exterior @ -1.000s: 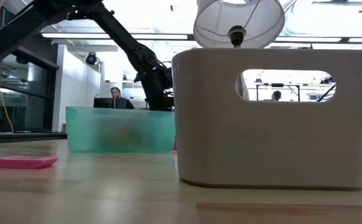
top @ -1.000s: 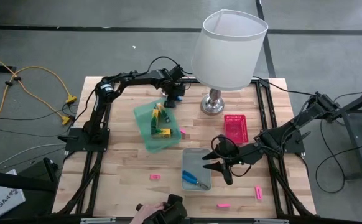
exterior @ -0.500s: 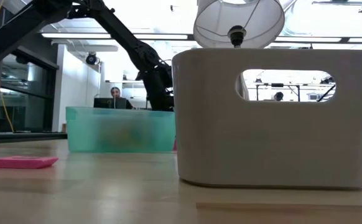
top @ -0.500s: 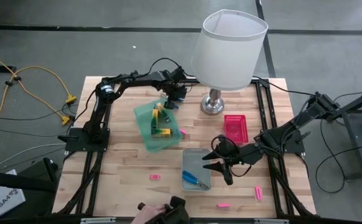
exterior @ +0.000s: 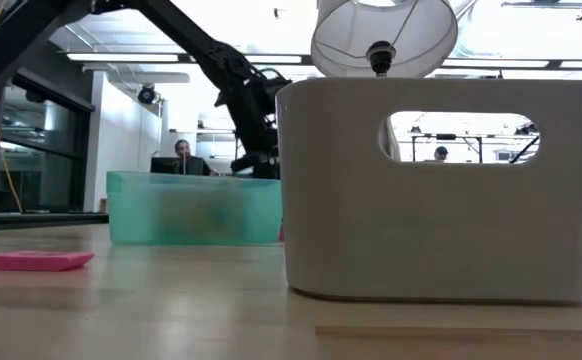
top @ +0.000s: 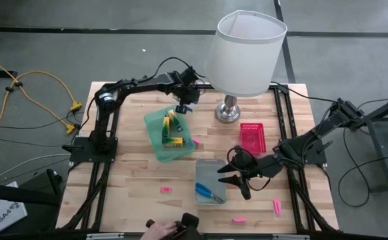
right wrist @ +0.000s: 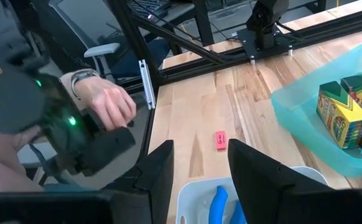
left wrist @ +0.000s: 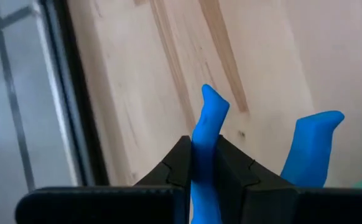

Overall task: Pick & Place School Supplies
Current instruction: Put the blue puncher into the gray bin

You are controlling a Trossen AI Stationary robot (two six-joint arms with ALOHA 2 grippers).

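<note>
Left gripper [top: 181,105]: pinched hard on one handle of the blue-handled pliers [left wrist: 207,115], second handle hanging free. Held clear of the surface [top: 134,173] toward 12 o'clock, just off the 1 o'clock corner of the green tray [top: 151,121]. Likely the carry step: lifted, not yet set down. Next, probably a swing toward 5 o'clock to the grey tray [top: 211,162], with care around the right gripper [top: 229,173], partly open at that tray's 3 o'clock rim.
</note>
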